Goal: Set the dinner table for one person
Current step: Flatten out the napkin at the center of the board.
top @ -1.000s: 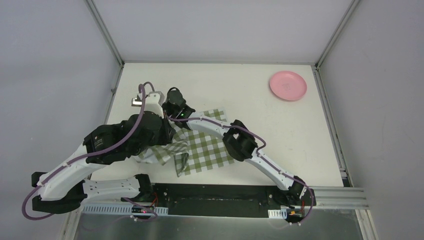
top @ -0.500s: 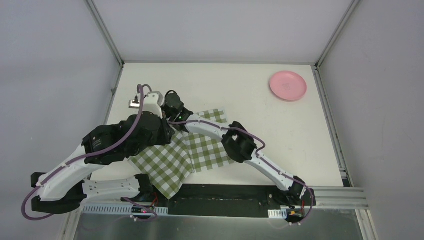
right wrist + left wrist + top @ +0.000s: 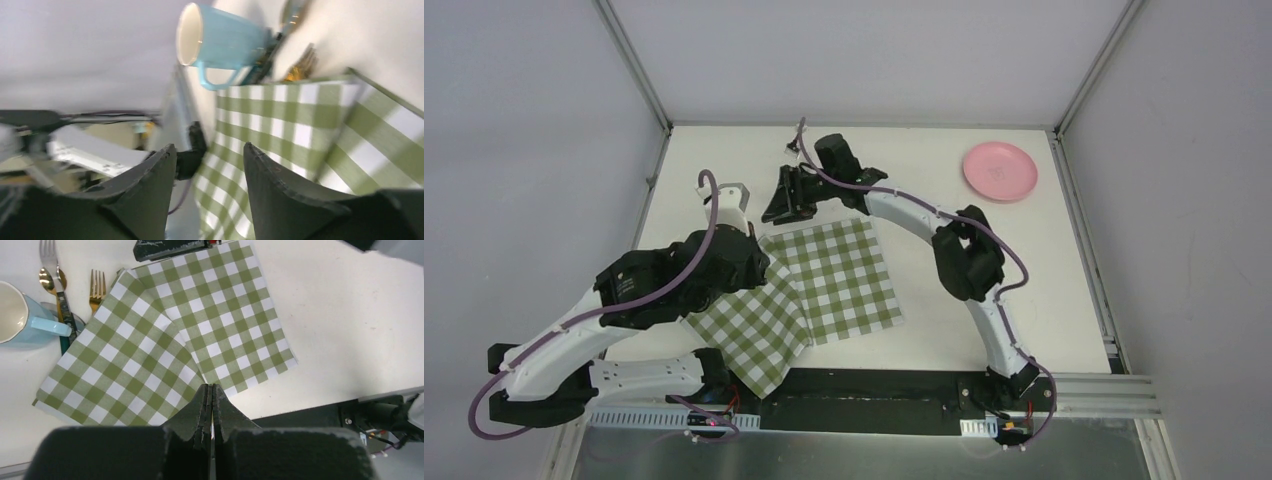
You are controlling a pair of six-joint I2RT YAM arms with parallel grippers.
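Dinner table (image 3: 944,180) under both arms, barely getting started; checked cloth (image 3: 834,280) lying creased near the front edge; pink plate (image 3: 1000,171), blue mug (image 3: 20,315), cutlery (image 3: 50,265) waiting unplaced; left gripper (image 3: 211,395) sitting pinched together, right gripper (image 3: 209,150) hanging apart, empty.

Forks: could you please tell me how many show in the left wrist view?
2. A silver fork lies at the top left, beside the blue mug; a gold fork lies at the edge of the checked cloth. Others may hide under it.
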